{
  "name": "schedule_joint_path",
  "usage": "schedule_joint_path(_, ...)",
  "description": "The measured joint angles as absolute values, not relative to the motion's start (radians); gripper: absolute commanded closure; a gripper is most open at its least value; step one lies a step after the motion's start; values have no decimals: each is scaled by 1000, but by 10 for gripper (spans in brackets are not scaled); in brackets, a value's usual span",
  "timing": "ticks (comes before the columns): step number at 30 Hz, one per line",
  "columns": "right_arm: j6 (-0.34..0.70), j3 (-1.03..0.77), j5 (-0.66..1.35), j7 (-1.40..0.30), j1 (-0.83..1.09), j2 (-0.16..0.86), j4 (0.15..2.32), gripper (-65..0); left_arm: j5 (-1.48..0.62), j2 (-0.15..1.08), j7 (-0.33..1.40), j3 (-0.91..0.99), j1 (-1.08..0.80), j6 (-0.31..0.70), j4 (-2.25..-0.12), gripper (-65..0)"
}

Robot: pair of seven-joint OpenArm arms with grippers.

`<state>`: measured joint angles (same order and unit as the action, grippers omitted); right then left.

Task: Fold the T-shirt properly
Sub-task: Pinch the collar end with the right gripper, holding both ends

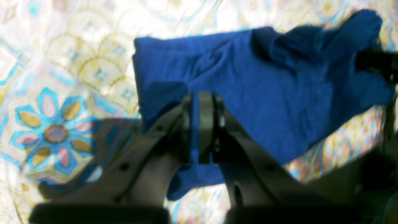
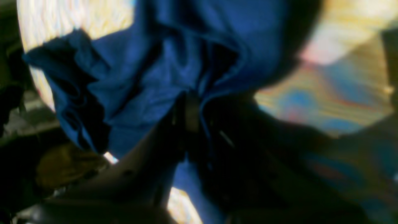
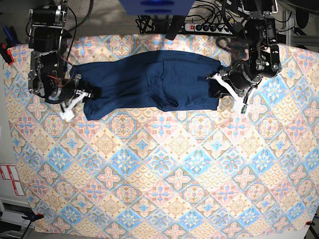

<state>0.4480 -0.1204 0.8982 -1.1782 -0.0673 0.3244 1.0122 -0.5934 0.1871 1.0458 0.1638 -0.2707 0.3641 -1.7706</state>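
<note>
The left pincer (image 1: 201, 124), seen from its own wrist camera, is closed and empty, hovering above the T-shirt (image 1: 248, 93); the cloth spreads away over the patterned tablecloth (image 1: 56, 93), with a dark shape at the far right corner that is probably the other arm.

From the right wrist camera, blurred and dim, the right pincer (image 2: 191, 116) is closed on a bunched fold of the T-shirt (image 2: 149, 87), the fabric gathering into creases around the jaws.

In the base view the garment (image 3: 149, 82) lies stretched sideways near the far edge of the covered surface (image 3: 159, 174), the right pincer (image 3: 82, 94) at its left end and the left pincer (image 3: 220, 79) at its right end. Holding the left end appears meant to let that edge be carried over in a single straight fold.
</note>
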Motion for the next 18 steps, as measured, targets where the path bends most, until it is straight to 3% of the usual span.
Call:
schedule_joint_path(11,436,-207,745,-1184,-243,347,864,-5,-583,80,1047,163,-206,364,-1766,-26)
schedule_joint_path(18,436,-219,736,-1240,-271,348,948,-5,-583,81,1047,166,-201,364,-1767,-26)
